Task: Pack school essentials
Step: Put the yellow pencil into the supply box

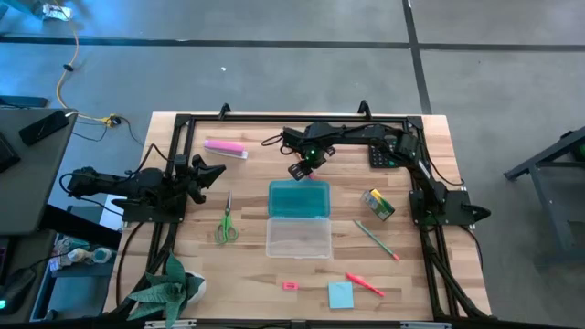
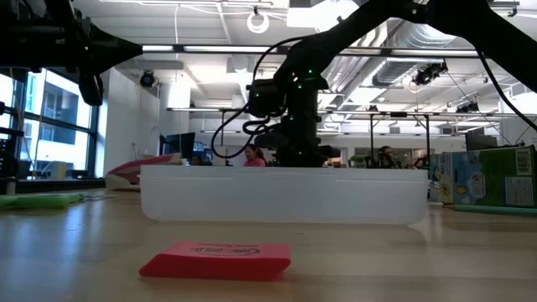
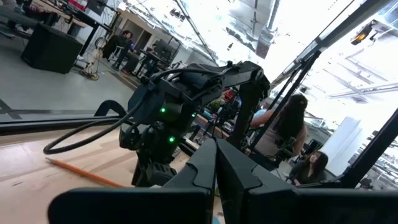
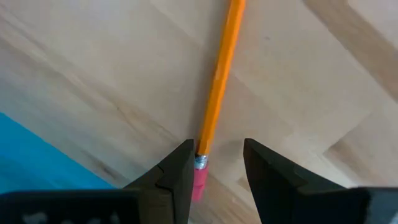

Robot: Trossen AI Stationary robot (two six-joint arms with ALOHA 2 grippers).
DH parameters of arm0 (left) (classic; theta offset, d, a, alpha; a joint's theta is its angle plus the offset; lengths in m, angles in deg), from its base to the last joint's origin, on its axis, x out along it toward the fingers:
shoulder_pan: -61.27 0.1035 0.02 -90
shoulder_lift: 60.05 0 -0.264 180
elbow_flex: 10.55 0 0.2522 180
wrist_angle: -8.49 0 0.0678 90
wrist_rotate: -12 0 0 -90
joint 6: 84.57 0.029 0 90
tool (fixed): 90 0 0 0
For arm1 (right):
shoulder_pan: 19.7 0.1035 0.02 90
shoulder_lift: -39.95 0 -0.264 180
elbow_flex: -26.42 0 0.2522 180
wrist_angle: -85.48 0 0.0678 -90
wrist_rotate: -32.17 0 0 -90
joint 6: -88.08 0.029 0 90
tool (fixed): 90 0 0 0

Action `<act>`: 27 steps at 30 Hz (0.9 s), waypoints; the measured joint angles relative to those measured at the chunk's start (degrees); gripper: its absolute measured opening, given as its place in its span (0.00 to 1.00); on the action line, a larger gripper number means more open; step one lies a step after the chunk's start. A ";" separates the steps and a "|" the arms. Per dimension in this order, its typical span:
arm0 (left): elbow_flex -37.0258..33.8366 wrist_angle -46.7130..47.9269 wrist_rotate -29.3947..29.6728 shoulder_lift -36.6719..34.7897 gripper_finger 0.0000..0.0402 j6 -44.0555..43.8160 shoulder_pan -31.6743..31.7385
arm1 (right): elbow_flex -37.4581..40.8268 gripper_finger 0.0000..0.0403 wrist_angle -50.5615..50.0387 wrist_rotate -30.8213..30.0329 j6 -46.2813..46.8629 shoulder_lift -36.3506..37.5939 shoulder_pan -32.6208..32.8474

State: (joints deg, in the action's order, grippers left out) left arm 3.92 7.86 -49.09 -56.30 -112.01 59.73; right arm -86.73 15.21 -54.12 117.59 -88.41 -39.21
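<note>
Over on the left, the left gripper [image 1: 212, 174] waits near the table's left edge with its fingers pressed together and nothing between them, clear of the working area. Just in front of it lie the green-handled scissors [image 1: 226, 225], flat on the pale wooden table [image 1: 247, 265], their smooth plastic loops toward the near edge. A pink-and-white bar [image 1: 225, 146] rests near the far edge.

At the middle sits the open case [image 1: 299, 217]: a teal half farther back and a frosted clear half nearer, both shallow, rigid plastic trays with rounded corners, presumably laid open so the items can be dropped in from above. A tiny pink eraser [image 1: 290, 285] lies in front of it, and to its right a light-blue sticky pad [image 1: 340, 294], square and matte.

The right gripper [image 1: 306, 174] hangs just behind the teal half. Its fingers stand partly apart, straddling the orange pencil [image 4: 219, 81], a slim painted stick with a metal band and pink rubber tip; one finger seems to touch it, though whether it is actually pinched I cannot tell. Coming down over the eraser end probably suits a lift toward the case.

Further right lie the red pen [image 1: 364, 284], the green pencil [image 1: 376, 239], a small yellow-green box [image 1: 377, 205] of glossy card, and a black calculator [image 1: 382, 154] near the far right corner.
</note>
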 joint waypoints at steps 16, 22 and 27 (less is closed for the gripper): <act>0.00 0.02 0.00 0.02 0.00 0.00 0.00 | 1.85 0.32 -2.13 -2.18 0.64 0.11 3.41; 0.00 0.02 0.01 0.01 0.00 0.00 0.02 | 1.90 0.25 -3.27 -1.09 1.66 0.07 3.78; 0.00 0.00 0.01 0.01 0.00 0.00 0.00 | 1.96 0.14 -3.50 -0.45 1.58 0.05 3.78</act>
State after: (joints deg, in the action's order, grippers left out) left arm 3.92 7.86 -49.08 -56.30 -112.01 59.73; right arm -84.76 11.71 -54.56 119.17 -88.35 -35.43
